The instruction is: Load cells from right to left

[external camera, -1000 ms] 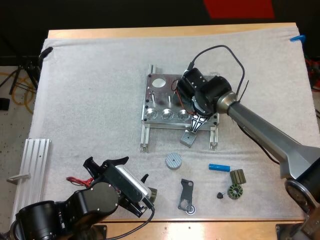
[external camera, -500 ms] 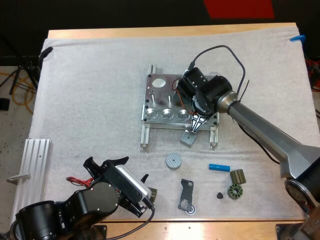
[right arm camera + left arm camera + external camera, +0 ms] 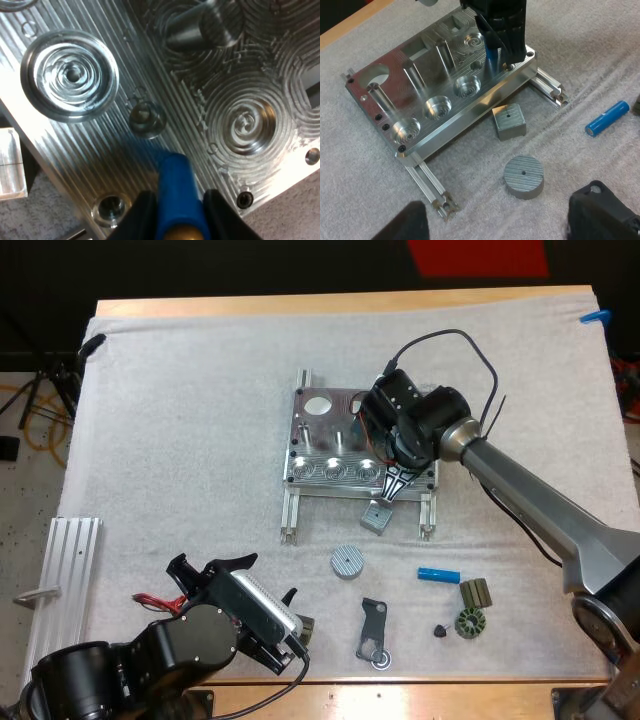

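Item count: twelve pieces of ten kinds.

Metal fixture (image 3: 330, 435): one. Blue cylinders: two, namely the loose blue cylinder (image 3: 438, 574) and the held blue cylinder (image 3: 175, 192), which is pinched between the fingers of the right end effector (image 3: 392, 486). Grey square block (image 3: 377, 517): one. Grey round disc (image 3: 346, 561): one. Dark flat bracket (image 3: 373, 630): one. Dark toothed ring (image 3: 466, 623): one. Olive ribbed parts (image 3: 475, 592): two. Small black knob (image 3: 440, 631): one. Small silver ring: one. Ribbed aluminium plate (image 3: 65, 565): one.
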